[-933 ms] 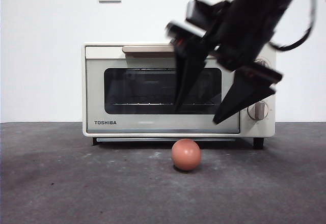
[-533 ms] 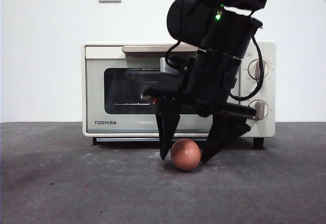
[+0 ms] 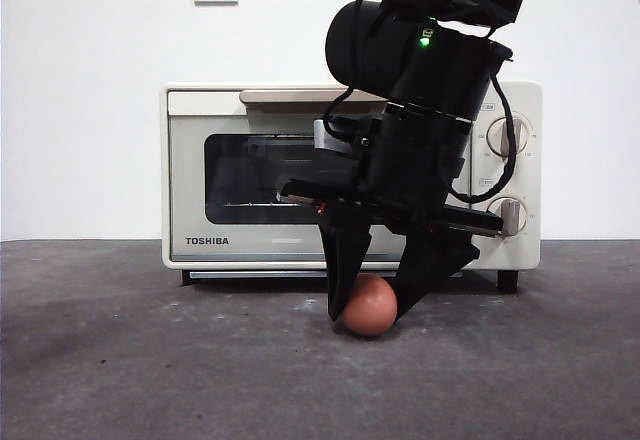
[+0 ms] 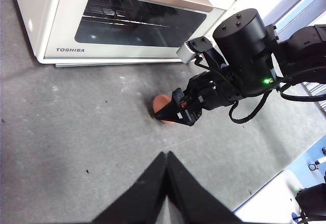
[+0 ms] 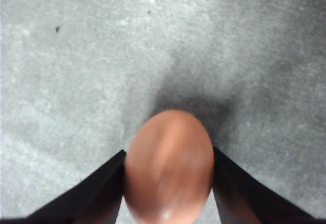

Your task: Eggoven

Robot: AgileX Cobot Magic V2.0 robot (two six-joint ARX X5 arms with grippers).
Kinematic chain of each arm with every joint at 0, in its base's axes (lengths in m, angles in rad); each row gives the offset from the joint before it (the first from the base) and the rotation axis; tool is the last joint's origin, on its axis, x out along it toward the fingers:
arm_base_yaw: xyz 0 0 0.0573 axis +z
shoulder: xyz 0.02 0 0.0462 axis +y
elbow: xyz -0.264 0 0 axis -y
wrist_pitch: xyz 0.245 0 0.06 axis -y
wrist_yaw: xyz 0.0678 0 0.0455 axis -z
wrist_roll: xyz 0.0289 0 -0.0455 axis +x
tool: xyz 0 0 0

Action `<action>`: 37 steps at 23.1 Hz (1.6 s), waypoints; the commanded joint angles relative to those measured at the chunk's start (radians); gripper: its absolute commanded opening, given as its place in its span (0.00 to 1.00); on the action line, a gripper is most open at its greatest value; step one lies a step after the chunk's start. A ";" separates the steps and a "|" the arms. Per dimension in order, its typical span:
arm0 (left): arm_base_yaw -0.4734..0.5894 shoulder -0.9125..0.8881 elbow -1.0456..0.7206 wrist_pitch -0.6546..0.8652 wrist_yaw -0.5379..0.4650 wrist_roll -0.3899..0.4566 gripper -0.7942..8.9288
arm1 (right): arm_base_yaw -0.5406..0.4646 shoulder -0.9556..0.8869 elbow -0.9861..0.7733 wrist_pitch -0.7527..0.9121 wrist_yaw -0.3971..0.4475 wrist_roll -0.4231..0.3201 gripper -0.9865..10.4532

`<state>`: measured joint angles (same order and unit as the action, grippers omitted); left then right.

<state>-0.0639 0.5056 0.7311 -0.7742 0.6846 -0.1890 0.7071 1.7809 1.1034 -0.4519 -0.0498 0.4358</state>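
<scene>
Right gripper (image 3: 372, 305) is clamped on the reddish-brown egg (image 3: 369, 306), one jaw touching each side, egg sitting on the grey desk (image 3: 150, 370) just in front of the closed TOSHIBA toaster oven (image 3: 250, 175). Left gripper (image 4: 166, 155) hangs back, jaws pressed together, empty.

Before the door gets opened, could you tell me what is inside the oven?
Through the oven's glass, only a wire rack shows, with nothing seen on it. In the front view the right gripper covers part of the window.
</scene>
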 commanded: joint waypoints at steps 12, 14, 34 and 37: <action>-0.005 0.029 0.020 0.084 0.004 -0.010 0.09 | 0.013 -0.094 0.017 -0.045 -0.006 -0.055 0.09; -0.021 0.059 0.025 0.122 0.004 -0.020 0.09 | 0.019 -0.176 0.017 -0.089 -0.005 -0.085 0.09; -0.371 0.792 0.407 0.536 -0.284 0.023 0.09 | 0.037 -0.879 0.017 -0.322 0.060 -0.157 0.09; -0.398 0.880 0.472 0.536 -0.319 0.052 0.09 | 0.037 -0.917 0.017 -0.322 0.065 -0.156 0.09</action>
<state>-0.4526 1.3552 1.1702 -0.2497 0.3733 -0.1791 0.7330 0.8677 1.1046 -0.7815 0.0078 0.2901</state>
